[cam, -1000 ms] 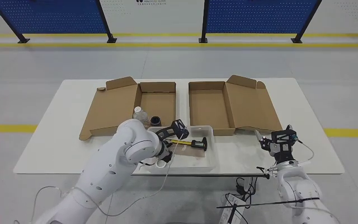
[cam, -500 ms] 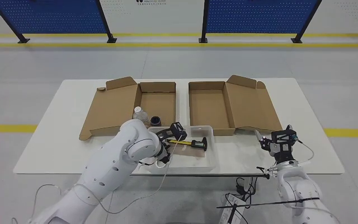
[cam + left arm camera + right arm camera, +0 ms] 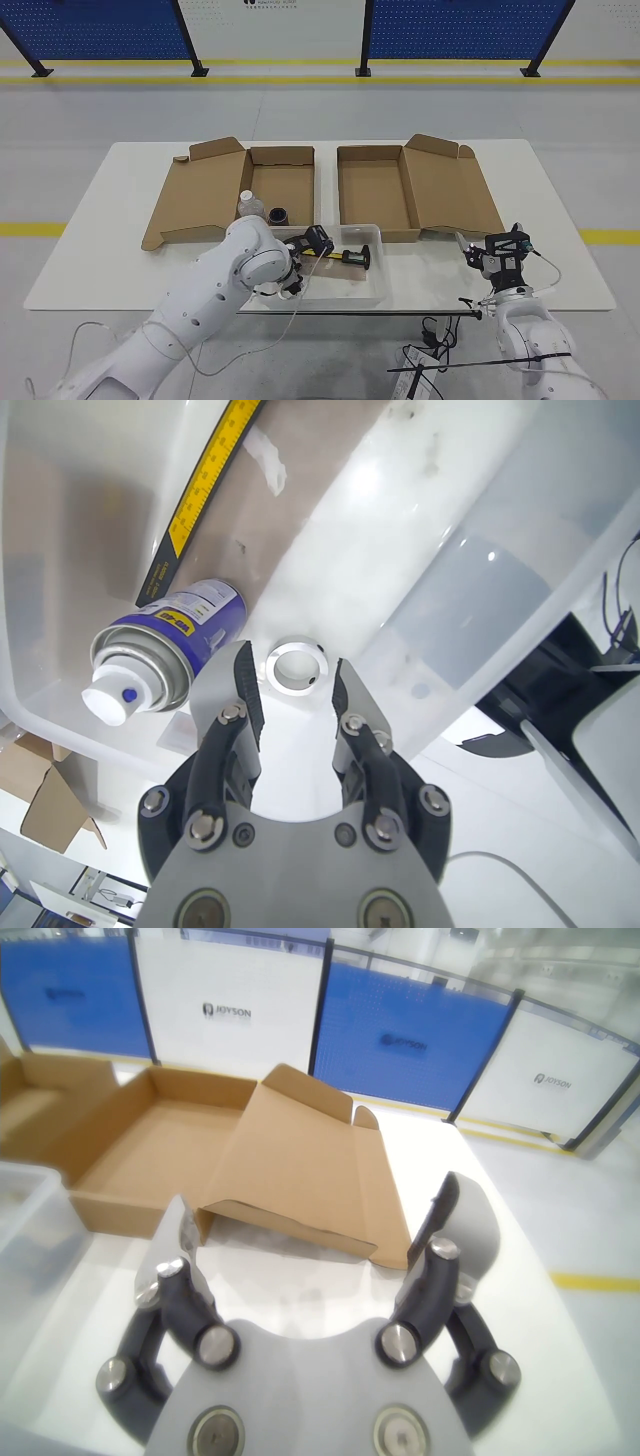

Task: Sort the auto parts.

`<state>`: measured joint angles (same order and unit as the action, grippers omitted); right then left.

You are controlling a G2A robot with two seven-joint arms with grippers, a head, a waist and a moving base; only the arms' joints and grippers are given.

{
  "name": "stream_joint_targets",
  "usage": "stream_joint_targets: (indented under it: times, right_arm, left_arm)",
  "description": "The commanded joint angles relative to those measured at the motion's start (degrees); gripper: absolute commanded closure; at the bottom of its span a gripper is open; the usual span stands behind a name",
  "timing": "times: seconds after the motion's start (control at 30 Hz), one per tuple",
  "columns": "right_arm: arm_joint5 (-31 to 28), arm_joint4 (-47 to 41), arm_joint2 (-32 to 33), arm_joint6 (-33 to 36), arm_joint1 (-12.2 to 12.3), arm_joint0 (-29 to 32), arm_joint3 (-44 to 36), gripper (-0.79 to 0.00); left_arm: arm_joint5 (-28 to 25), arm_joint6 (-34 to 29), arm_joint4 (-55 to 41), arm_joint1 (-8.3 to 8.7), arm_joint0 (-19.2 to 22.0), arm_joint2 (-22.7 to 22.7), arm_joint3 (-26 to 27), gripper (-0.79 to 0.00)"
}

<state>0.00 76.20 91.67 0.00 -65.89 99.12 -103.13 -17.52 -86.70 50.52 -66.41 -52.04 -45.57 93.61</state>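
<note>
Top view: the white worktop (image 3: 100, 230) has two open brown cardboard boxes, one on the left (image 3: 200, 195) and one on the right (image 3: 440, 190). A translucent white plastic bin (image 3: 375, 235) sits in front of them. The left arm (image 3: 250, 265) dips into that bin next to a yellow-and-black ruler (image 3: 325, 255). The right gripper (image 3: 488, 240) sits near the front right edge of the worktop, well apart from everything.

Left wrist view: the left gripper (image 3: 292, 657) is partly open with nothing in it, and a small silver metal ring (image 3: 296, 688) lies flat on the bin floor well below its fingertips. The pads don't touch it. A blue spray can (image 3: 170, 645) lies on its side just beside one finger.

Right wrist view: the right gripper is spread wide, holding nothing, above bare worktop and facing the right box.
</note>
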Motion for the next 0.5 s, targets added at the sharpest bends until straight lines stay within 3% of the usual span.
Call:
stream_joint_targets:
  times: [0.0,0.47]
  right_arm:
    - [0.0,0.0,0.0,0.0,0.0,0.0,0.0,-0.785]
    - [0.0,0.0,0.0,0.0,0.0,0.0,0.0,-0.785]
  left_arm:
    - [0.0,0.0,0.4,-0.06,0.3,0.6,-0.6,-0.376]
    - [0.0,0.0,2.3,-0.17,1.9,3.5,-4.2,-0.376]
